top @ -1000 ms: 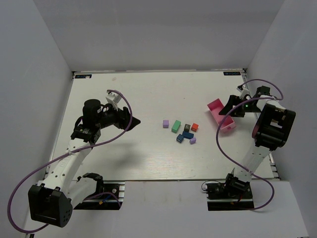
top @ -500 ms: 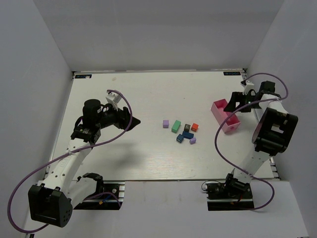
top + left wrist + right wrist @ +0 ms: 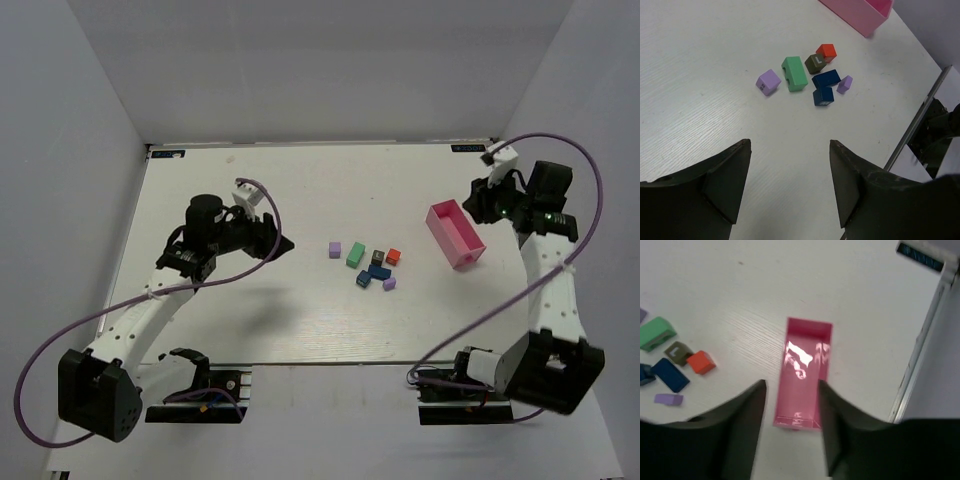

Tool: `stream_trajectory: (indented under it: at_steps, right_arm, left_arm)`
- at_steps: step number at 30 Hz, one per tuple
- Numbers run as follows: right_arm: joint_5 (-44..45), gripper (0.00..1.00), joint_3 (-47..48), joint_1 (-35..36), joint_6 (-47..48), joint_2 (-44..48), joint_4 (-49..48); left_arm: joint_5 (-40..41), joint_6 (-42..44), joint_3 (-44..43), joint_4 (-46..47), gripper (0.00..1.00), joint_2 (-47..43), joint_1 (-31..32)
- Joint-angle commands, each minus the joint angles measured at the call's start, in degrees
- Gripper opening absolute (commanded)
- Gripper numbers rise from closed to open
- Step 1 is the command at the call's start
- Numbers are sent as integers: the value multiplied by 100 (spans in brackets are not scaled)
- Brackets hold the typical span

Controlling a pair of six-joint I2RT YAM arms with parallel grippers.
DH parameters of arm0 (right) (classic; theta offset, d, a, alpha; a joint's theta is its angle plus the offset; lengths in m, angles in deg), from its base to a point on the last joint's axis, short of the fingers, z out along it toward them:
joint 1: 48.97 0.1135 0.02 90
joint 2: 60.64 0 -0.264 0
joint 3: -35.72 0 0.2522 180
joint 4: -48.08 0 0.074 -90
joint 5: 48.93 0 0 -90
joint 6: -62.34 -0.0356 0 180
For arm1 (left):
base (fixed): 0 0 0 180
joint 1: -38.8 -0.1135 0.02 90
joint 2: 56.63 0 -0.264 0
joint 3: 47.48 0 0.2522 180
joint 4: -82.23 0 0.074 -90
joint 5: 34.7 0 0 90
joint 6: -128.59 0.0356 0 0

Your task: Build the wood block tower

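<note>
Wood blocks (image 3: 378,270) lying loose in a single layer near the middle of the table (image 3: 300,190); none is stacked, so no tower stands yet. Left tool (image 3: 788,150) hangs over bare table short of the cluster, jaws partly apart and empty. It is aimed at the purple cube (image 3: 768,82) and green block (image 3: 794,73), probably lined up for a first pick. Pink tray (image 3: 443,240) rests well to the right of the blocks, seemingly parked there to leave the centre free for stacking. Right tool (image 3: 791,385) hovers above the tray, jaws apart, gripping nothing. Compared with a second earlier: the right arm, then low at the tray's far end, has lifted and drawn back. The tray has turned slightly, and the left tool has edged toward the blocks, which have not moved.
</note>
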Motion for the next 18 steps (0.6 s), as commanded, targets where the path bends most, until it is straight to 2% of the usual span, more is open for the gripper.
stream_trajectory:
  at_steps: [1,4,8,12,13,14,17,18]
  right_arm:
    - [-547,43,-471,564,223,850,230]
    - [-864,19,-745,1022,65,1273,380]
    - [-584,6,-939,1567,-304,1327,205]
    - [416,9,-956,2446,-725,1010,-15]
    - [636,14,-939,2812,-796,888,-50]
    - [1334,23,-869,2955,-919,782,-129]
    - [2076,33,-738,3308,-1331,659,-296]
    - [2193,41,-719,3343,-1359,658,-305]
  left_arm:
    - [355,-17,-557,-46,73,308,455]
    - [1128,53,-936,-406,64,793,1009]
    - [2059,115,-1331,-758,59,1425,1536]
    - [3096,-17,-2304,-1320,56,2311,2107]
    - [3559,-156,-2464,-1591,56,2505,2326]
    - [3790,-227,-2605,-1681,58,2846,2433]
    - [4380,-482,-3054,-1918,62,3288,2688]
    - [4486,-535,-3264,-1919,63,3602,2741]
